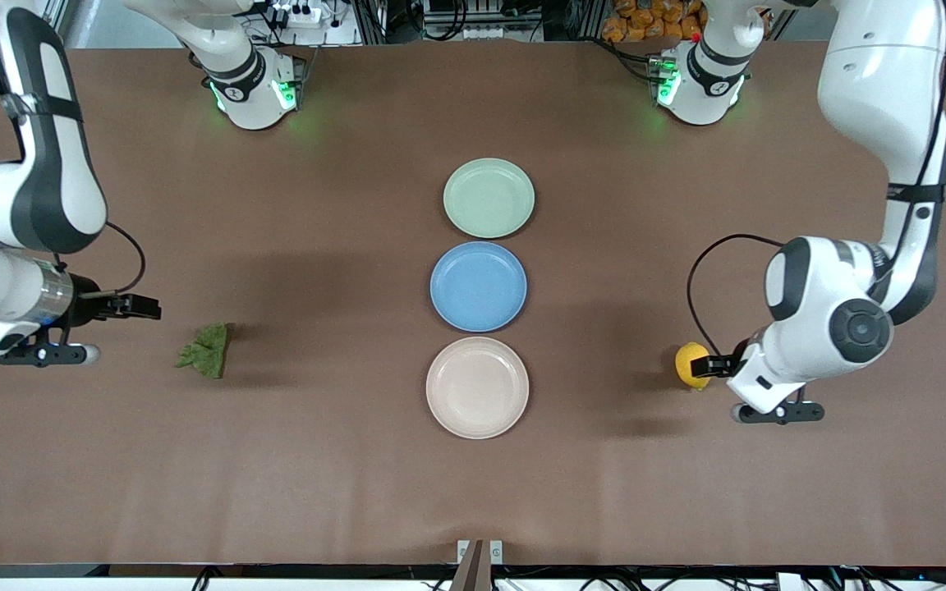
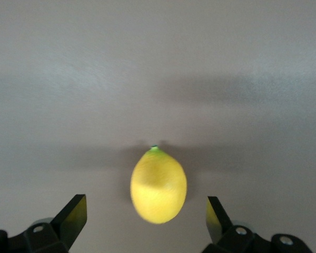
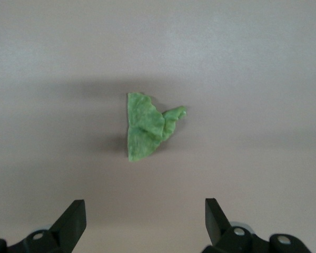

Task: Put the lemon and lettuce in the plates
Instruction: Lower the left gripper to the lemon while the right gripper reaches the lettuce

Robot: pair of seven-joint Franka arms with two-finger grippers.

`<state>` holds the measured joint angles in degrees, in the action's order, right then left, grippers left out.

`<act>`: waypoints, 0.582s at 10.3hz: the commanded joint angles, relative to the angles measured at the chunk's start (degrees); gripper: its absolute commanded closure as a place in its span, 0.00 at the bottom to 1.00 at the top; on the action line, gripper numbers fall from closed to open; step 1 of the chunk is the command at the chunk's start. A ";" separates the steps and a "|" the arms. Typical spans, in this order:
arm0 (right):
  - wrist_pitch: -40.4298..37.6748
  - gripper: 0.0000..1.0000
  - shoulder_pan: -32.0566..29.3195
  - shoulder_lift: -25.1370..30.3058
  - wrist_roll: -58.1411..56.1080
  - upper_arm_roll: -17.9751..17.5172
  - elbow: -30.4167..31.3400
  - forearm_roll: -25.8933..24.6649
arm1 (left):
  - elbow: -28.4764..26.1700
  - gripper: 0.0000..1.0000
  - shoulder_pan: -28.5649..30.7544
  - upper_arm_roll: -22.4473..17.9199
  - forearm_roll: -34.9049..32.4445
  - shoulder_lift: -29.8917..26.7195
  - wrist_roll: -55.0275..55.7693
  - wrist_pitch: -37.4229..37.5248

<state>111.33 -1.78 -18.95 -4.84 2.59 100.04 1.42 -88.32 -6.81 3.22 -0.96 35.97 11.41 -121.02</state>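
There are 3 plates in a row at the table's middle: mint plate (image 1: 489,198), blue plate (image 1: 479,286), beige plate (image 1: 477,387), all empty. 1 lemon (image 1: 691,364) lies toward the left arm's end, below the open fingers of the left gripper (image 2: 146,219), seemingly untouched. 1 lettuce (image 1: 208,350) lies toward the right arm's end, near the open right gripper (image 3: 146,220).

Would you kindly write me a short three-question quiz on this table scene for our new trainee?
1. True or false: the lemon already lies in a plate.
2. Which plate is nearest the front camera: A) green plate, B) blue plate, C) beige plate?
3. Fill in: the right gripper is open, with the ______ ahead of it on the table.

Key
1. False: it sits on the bare table by the open left gripper.
2. C.
3. lettuce.
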 commanded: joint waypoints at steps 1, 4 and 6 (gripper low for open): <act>9.03 0.00 0.46 -0.29 -0.35 -0.05 6.02 0.16 | 0.95 0.00 -0.57 -0.23 -0.27 2.87 1.33 -1.75; 18.99 0.00 0.73 -2.21 -0.52 0.04 11.32 0.07 | 0.86 0.00 -0.57 -0.23 -0.36 5.15 0.98 -1.94; 22.77 0.00 0.56 -4.68 -0.61 0.04 12.11 -0.02 | 0.78 0.00 -0.57 -0.32 -0.36 6.21 0.98 -1.94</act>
<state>131.58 -1.19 -22.40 -4.84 2.57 111.39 1.37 -88.28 -7.24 3.08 -0.96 41.17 11.67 -122.63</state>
